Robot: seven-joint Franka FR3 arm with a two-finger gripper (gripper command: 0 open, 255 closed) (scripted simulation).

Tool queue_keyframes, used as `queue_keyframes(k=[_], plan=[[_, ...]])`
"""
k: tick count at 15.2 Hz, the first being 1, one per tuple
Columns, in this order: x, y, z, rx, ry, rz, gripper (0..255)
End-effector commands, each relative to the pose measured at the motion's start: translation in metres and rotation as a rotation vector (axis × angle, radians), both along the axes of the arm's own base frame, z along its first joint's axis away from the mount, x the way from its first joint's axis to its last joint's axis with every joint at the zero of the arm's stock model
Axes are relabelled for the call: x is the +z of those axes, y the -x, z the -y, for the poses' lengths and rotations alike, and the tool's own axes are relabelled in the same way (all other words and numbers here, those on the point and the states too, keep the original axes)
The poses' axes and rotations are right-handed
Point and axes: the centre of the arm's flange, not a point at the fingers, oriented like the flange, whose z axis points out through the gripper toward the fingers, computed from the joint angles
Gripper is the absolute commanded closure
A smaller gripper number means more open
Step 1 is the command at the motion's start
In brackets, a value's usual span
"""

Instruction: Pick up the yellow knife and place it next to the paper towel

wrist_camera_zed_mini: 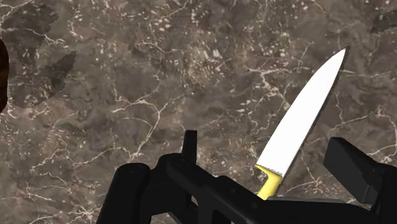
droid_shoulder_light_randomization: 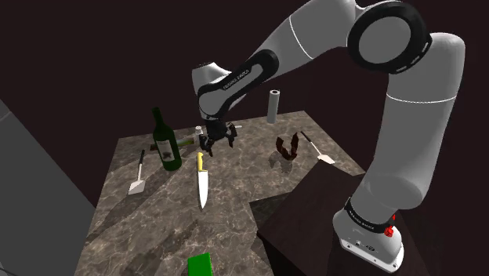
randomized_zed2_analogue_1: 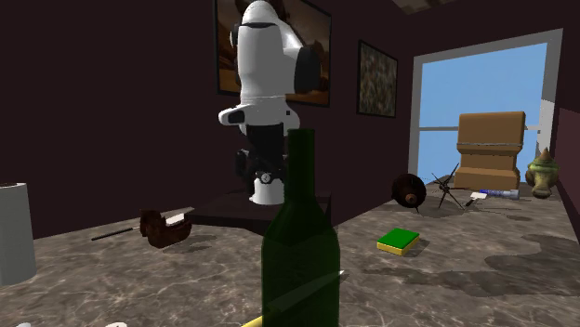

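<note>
- Lettering: small print on arm (droid_shoulder_light_randomization: 313, 39) wrist band and base ring, too small to read; pale label on bottle (droid_shoulder_light_randomization: 164, 139), unreadable.
- Counts, shoulder view: 1 knife (droid_shoulder_light_randomization: 202, 184), 1 bottle, 1 paper towel roll (droid_shoulder_light_randomization: 273, 106), 2 spatulas, 1 brown object (droid_shoulder_light_randomization: 287, 147), 1 green block (droid_shoulder_light_randomization: 200, 265).
- Knife: yellow handle, white blade, flat on marble table (droid_shoulder_light_randomization: 251, 176) approx. mid-table, tip toward 6 o'clock in shoulder view.
- Gripper (droid_shoulder_light_randomization: 215, 143) sits over handle end, at knife's 12 o'clock.
- Wrist view: fingers (wrist_camera_zed_mini: 356, 168) stand apart, jaws spread; handle lies between them w/o visible contact, blade runs out beyond gripper.
- Paper towel roll upright near far table edge, at gripper's 2 o'clock, well apart from knife.
- Bottle near gripper, at its 9 o'clock.
- One spatula (droid_shoulder_light_randomization: 138, 176) at knife's 9 o'clock, other spatula (droid_shoulder_light_randomization: 317, 149) at gripper's 3 o'clock, just past brown object.
- 2nd exterior view: 2 framed pictures (randomized_zed2_analogue_1: 378, 79) on wall, bottle up front.
</note>
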Motion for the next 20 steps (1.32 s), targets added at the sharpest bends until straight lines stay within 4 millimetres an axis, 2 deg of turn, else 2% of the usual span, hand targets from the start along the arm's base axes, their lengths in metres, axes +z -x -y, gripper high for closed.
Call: queue_keyframes(k=[1,13,14,20], plan=[[-0.019,-0.017,-0.006,-0.025,0.002,-0.002,0],[-0.124,-0.134,-0.037,-0.167,0.013,-0.017,0],[-0.128,-0.138,-0.037,-0.172,0.013,-0.017,0],[-0.159,-0.132,-0.038,-0.172,0.013,-0.017,0]])
